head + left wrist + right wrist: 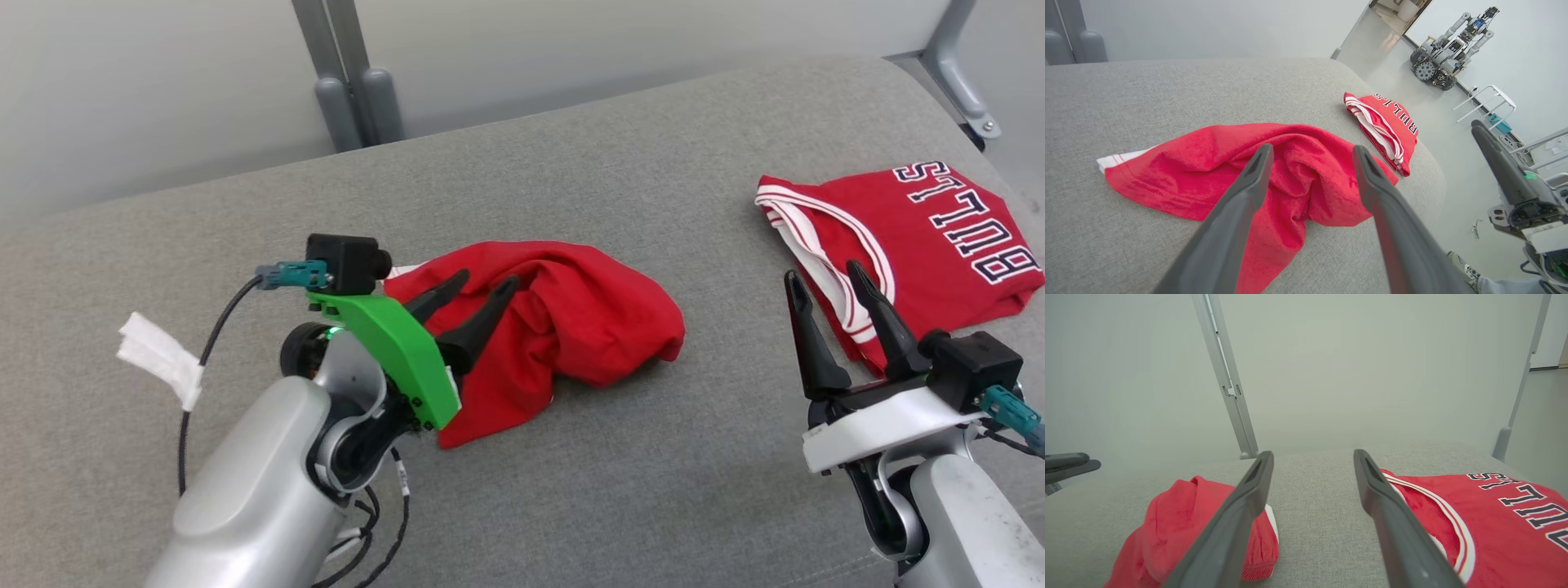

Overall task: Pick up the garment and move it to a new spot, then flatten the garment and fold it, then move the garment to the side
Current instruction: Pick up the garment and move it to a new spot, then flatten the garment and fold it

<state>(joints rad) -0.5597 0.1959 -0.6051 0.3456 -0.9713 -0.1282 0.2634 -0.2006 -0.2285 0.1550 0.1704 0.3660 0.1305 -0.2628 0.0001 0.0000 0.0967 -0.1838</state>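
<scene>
Grey woven fabric covers the broad cushion [571, 163] on which everything lies, and pale walls close the room behind it. We take the red garment [571, 318] as our landmark. It sits crumpled in a loose heap near the middle of the cushion, ridged with deep folds. A narrow white trim [1122, 159] shows at its left end, and one flap trails toward the robot.

At the garment's left, near side we see the left gripper [486, 279]. Its two dark fingers are spread wide and angled over the cloth. In the left wrist view the heap shows between and beyond the fingers, and nothing is pinched by them. Whether the tips graze the cloth we cannot tell. A green bracket [392, 351] and a small black camera [347, 261] sit just behind those fingers. Farther left of the garment, a white tag [159, 355] hangs on the arm's cable.

To the garment's right, well apart from it, lies a folded jersey [939, 237]. It is red with white-striped edging and dark block letters, and it lies flat near the cushion's edge. The right gripper [823, 272] stands between the garment and the jersey, on the side nearer the robot. Its fingers are parted and hold nothing, and in the head view their tips overlap the jersey's striped edge.

Behind the garment a grey metal post [351, 73] rises against the wall. Beyond the garment and past the jersey, the left wrist view shows open floor with another wheeled robot [1447, 53] and a white rack [1488, 102]. A person's shoe [1461, 265] is at that view's bottom edge.
</scene>
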